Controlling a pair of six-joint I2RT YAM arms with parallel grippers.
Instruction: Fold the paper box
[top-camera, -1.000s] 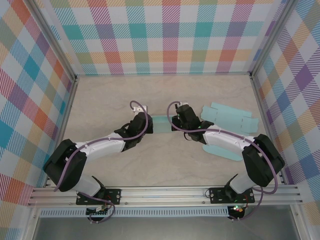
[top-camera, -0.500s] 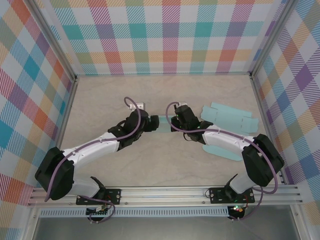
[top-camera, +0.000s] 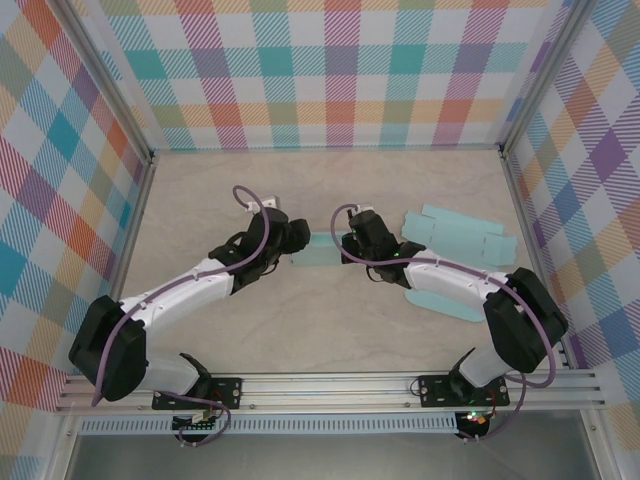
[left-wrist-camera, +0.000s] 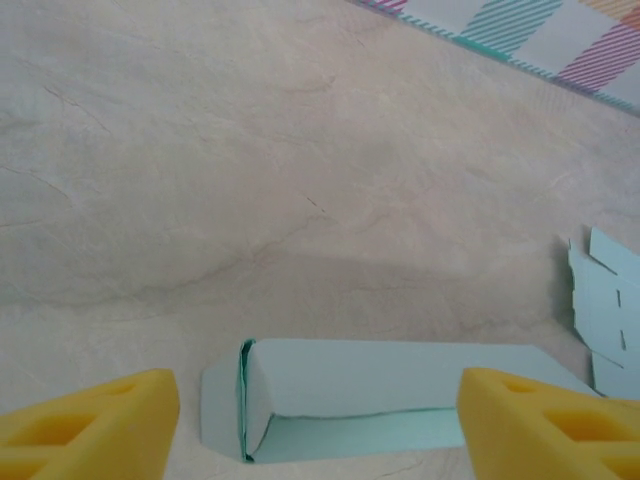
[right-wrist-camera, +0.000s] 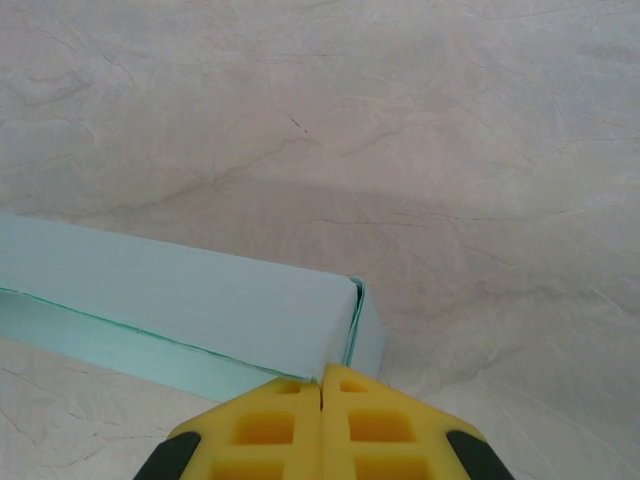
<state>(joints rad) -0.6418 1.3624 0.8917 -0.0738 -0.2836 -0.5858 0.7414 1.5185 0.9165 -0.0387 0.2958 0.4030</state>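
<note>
Looks roughly halfway to me. The pale teal paper box (top-camera: 318, 250) is already a long squared tube held up above the beige marbled surface (top-camera: 400, 190), but the end flap by the left hand (left-wrist-camera: 320, 432) looks untucked. That left hand stands wide, straddling the box end without touching it. At the opposite end, the right hand (right-wrist-camera: 322, 420) is pinched closed. The box is thin matte card with crisp creases. Some flat teal cardboard blanks (top-camera: 460, 236) lie beyond the box's right end.

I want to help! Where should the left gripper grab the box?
Probably its left end, coming from the left: the box is held in the air, that end faces the open left gripper, and the right gripper is at the other end.
</note>
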